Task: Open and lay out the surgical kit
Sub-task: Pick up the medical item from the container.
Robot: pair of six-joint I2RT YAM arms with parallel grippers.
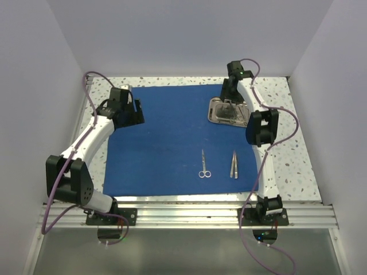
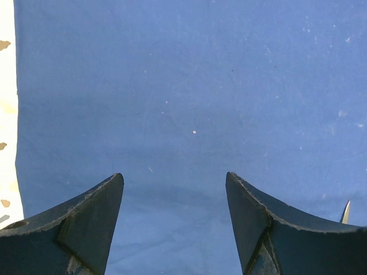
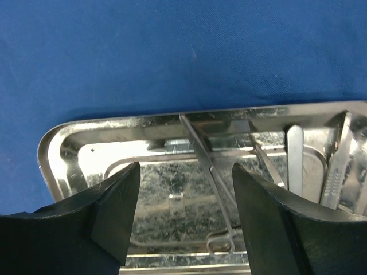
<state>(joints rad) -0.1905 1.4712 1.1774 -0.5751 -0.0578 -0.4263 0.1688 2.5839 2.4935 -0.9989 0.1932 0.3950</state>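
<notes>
- Right gripper (image 3: 184, 172) hangs right over the tray (image 3: 63, 143), fingers spread wide, nothing pinched.
- Left gripper (image 2: 175, 177) is spread too and empty, over bare cloth (image 1: 166, 143) near its left edge.
- Tray sits on the cloth's far right corner. Ring-handled forceps (image 3: 200, 149) lie slantwise in it, with a couple of flat steel tools (image 3: 294, 154) at the right end.
- Scissors (image 1: 204, 165) and tweezers (image 1: 234, 165) lie side by side on the cloth near the front, not touching.
- Cloth is spread flat on the speckled table (image 1: 298, 166).
</notes>
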